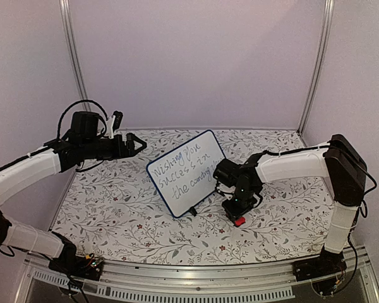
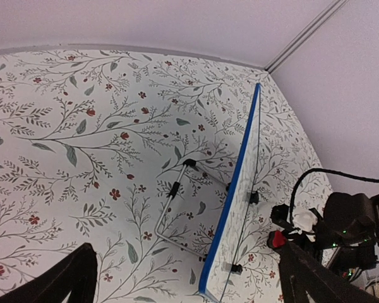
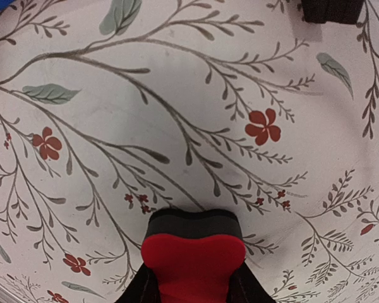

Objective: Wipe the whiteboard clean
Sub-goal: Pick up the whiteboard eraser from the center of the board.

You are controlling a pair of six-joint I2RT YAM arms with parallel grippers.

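Note:
The whiteboard (image 1: 186, 172) stands tilted on its wire stand at the table's middle, with several lines of blue handwriting on its face. The left wrist view shows it edge-on by its blue frame (image 2: 230, 208). My right gripper (image 1: 239, 211) points down just right of the board's lower corner. It is shut on a red eraser block (image 1: 239, 221) with a dark felt underside (image 3: 192, 259), held at or just above the tablecloth. My left gripper (image 1: 129, 129) is open and empty, raised behind and left of the board.
The board's wire stand (image 2: 170, 196) rests on the floral tablecloth behind it. Lilac walls with metal posts (image 1: 72, 63) close in the back and sides. A metal rail (image 1: 196, 287) runs along the near edge.

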